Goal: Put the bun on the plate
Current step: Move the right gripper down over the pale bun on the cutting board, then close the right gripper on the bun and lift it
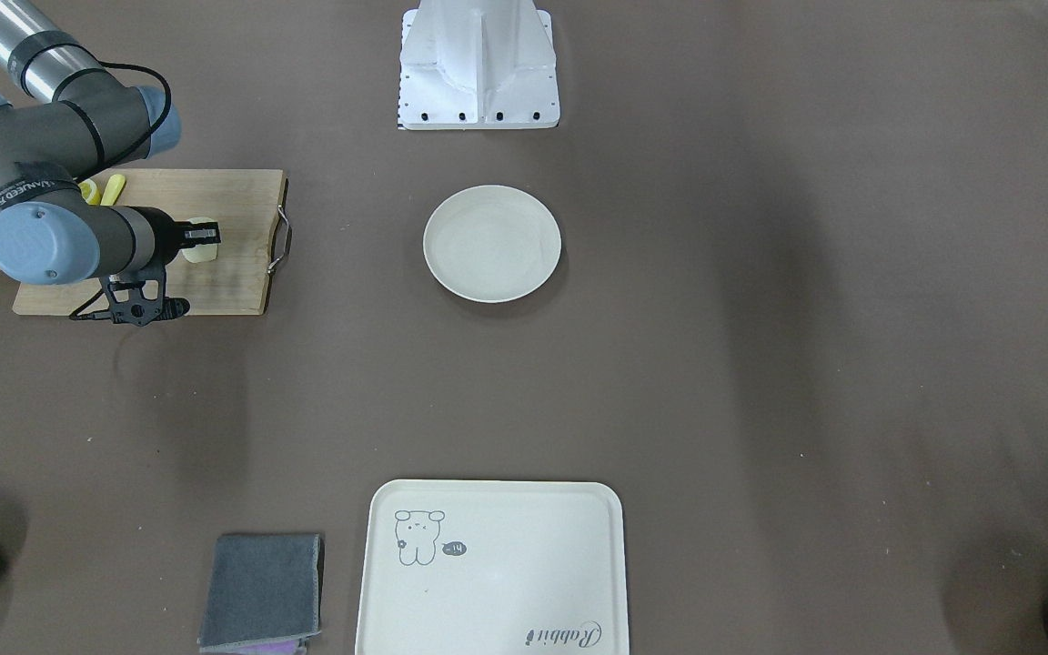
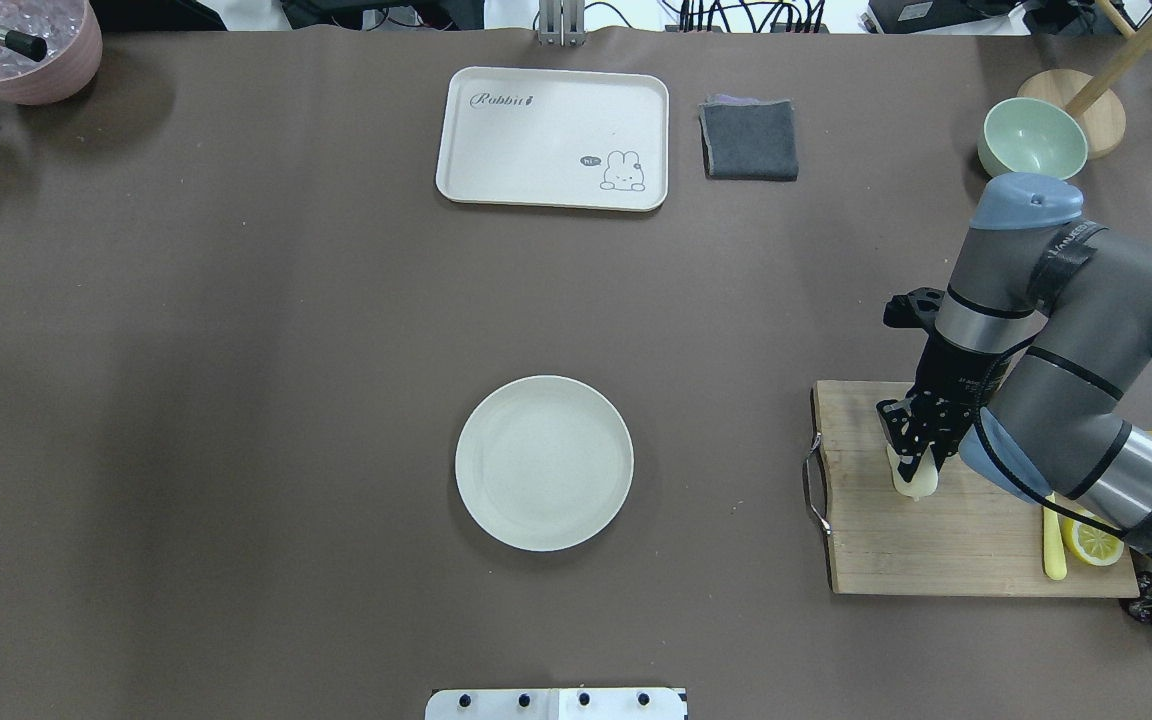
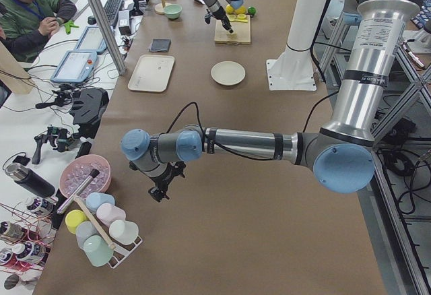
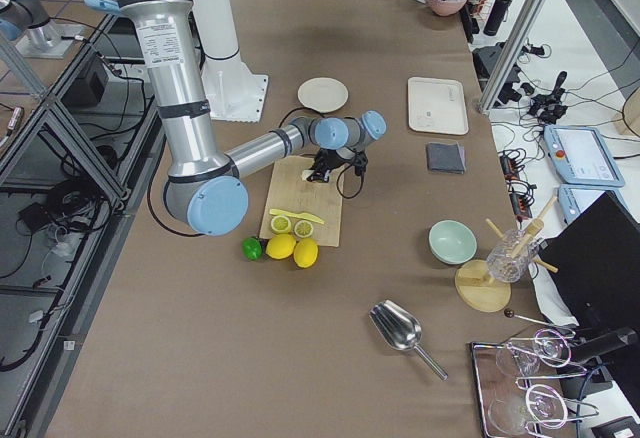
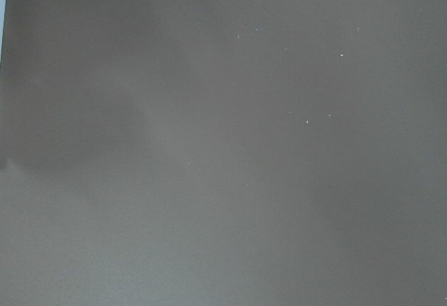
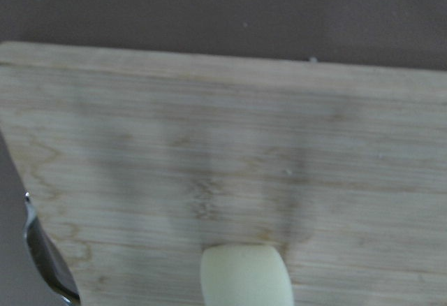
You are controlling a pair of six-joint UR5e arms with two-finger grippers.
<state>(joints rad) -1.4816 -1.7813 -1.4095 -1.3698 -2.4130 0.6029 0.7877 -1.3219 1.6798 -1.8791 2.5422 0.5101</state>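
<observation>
Reading "Rabbit" on tray (image 2: 536,150), right gripper (image 2: 916,460) at bun (image 2: 914,487)

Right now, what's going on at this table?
The right gripper is down over the bun, which stands on the cutting board at the robot's right. Its fingers look set around the bun, but I cannot tell whether they have closed. The plate sits mid-table with no bun on it yet. The left gripper hangs over the table far off, holding nothing I can see.
</observation>
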